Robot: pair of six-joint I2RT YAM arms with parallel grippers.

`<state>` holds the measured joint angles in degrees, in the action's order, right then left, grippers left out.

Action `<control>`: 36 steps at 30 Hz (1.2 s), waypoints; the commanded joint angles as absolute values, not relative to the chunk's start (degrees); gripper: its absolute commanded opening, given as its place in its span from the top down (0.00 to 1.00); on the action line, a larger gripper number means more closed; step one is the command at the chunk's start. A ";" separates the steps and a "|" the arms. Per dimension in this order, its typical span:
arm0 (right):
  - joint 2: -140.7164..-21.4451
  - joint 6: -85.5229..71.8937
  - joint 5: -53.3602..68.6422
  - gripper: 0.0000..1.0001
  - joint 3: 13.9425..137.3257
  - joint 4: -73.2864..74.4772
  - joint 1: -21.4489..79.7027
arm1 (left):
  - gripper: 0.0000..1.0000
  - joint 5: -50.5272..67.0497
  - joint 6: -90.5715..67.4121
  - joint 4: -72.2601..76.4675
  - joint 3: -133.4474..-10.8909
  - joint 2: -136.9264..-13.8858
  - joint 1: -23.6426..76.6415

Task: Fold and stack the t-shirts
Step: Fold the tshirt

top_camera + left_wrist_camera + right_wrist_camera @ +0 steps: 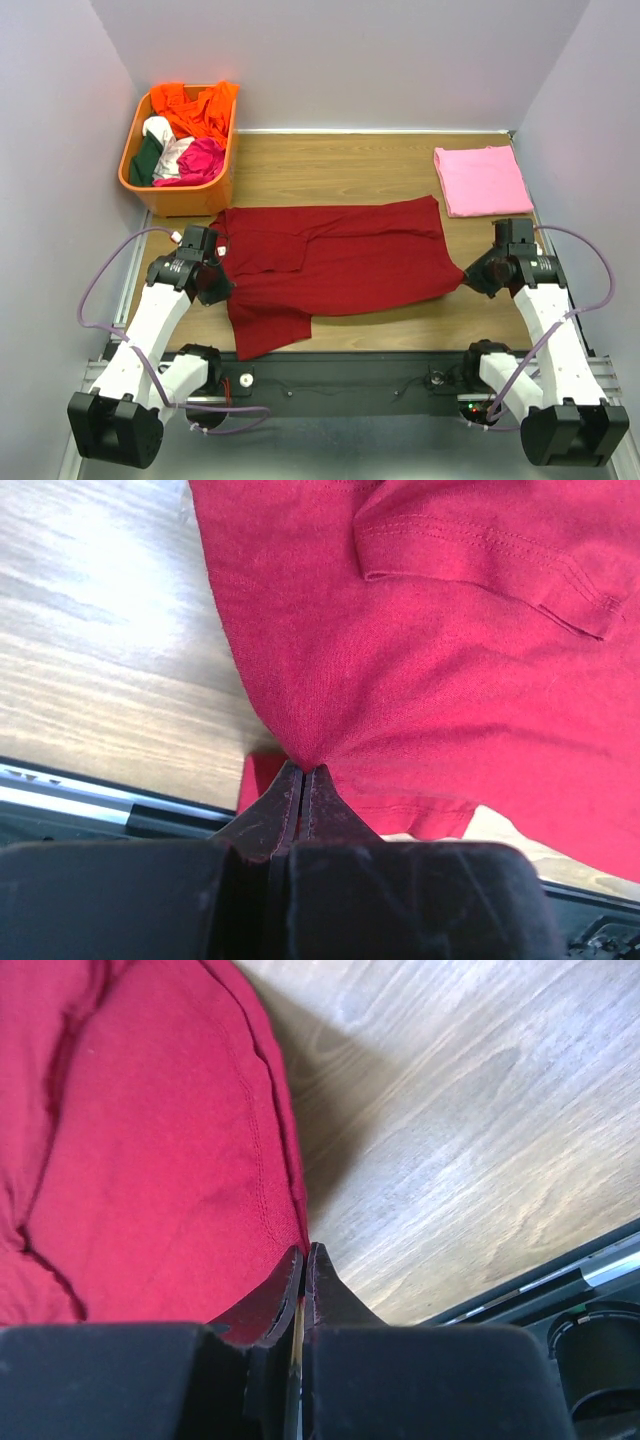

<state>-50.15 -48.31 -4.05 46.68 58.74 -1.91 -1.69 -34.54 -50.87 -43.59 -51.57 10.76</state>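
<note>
The maroon t-shirt (pixel 330 260) lies spread across the middle of the table, one part hanging toward the near edge. My left gripper (pixel 222 272) is shut on its left edge; the left wrist view shows the cloth (pixel 420 650) pinched at the closed tips (pixel 303 772). My right gripper (pixel 466 277) is shut on the shirt's right hem corner; the right wrist view shows the hem (pixel 160 1160) caught between the closed tips (pixel 305 1252). The folded light pink t-shirt (pixel 482 180) lies flat at the back right.
An orange basket (pixel 180 197) with several crumpled clothes stands at the back left, just behind the shirt's left end. A black rail (pixel 340 375) runs along the near table edge. Grey walls close in the left, right and back.
</note>
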 commanded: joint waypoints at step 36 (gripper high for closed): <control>-80.33 -35.07 5.63 0.99 64.34 43.16 -2.11 | 0.55 4.21 -32.95 -41.49 -42.91 -67.68 9.05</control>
